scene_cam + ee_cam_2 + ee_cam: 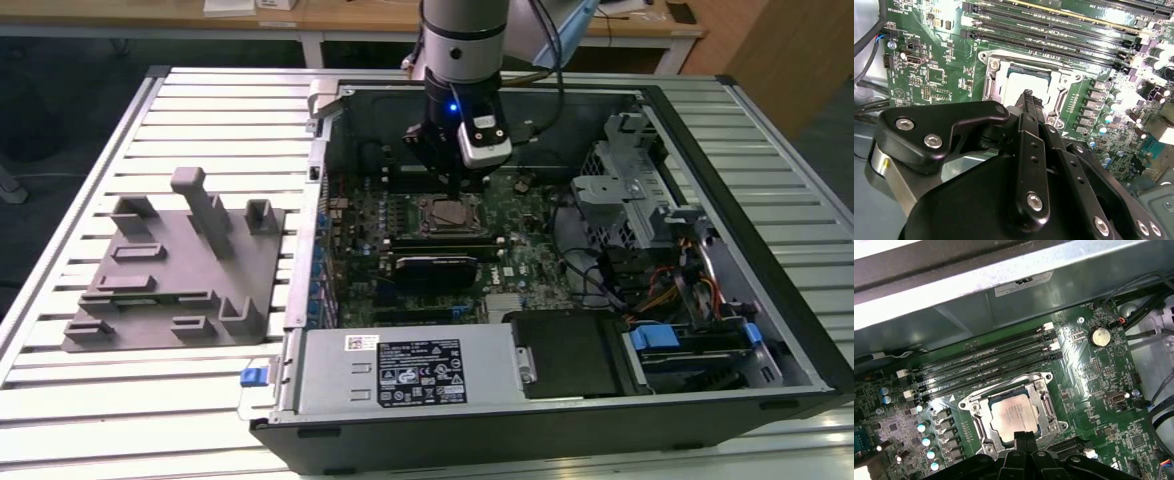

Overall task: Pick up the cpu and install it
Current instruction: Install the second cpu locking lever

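The cpu (1014, 415) is a pale silvery square lying flat inside the dark socket, with the metal frame (975, 409) around it. In the second wrist view the cpu (1013, 91) shows just beyond my fingertips. My gripper (1021, 436) hangs right over the near edge of the chip, its two black fingers pressed together with nothing between them. In the exterior view the gripper (451, 190) stands upright above the socket (450, 213) in the middle of the motherboard. The second wrist view shows the shut gripper (1029, 96) close above the chip.
The open computer case (747, 330) lies on a slatted metal table. Memory slots (979, 367) run beside the socket. A drive cage and cables (654, 260) fill the exterior view's right. A grey plastic fixture (174, 270) with upright tabs stands on the exterior view's left.
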Robot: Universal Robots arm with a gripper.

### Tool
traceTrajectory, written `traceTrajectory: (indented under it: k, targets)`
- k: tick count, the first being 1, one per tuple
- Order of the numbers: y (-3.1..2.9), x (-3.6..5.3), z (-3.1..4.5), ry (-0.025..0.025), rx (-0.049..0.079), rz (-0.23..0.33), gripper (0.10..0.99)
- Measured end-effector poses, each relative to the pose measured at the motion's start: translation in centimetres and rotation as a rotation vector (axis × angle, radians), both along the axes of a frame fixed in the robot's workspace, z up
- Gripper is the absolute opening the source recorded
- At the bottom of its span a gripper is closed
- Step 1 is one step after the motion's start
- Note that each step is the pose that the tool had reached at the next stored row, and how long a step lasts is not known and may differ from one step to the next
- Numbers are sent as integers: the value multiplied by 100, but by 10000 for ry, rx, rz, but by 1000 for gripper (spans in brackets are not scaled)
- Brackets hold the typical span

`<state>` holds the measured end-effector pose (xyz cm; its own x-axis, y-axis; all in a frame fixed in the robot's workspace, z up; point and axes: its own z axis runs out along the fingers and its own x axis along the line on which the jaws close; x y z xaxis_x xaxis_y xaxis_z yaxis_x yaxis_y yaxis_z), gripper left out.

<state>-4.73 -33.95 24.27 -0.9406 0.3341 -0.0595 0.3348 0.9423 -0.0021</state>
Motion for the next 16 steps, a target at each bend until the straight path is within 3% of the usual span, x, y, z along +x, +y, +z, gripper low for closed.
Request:
traceTrajectory:
  k: [8, 16]
  targets:
    - [-53, 0, 0, 0, 0, 0, 106]
    - [-169, 0, -1, 0, 0, 0, 106]
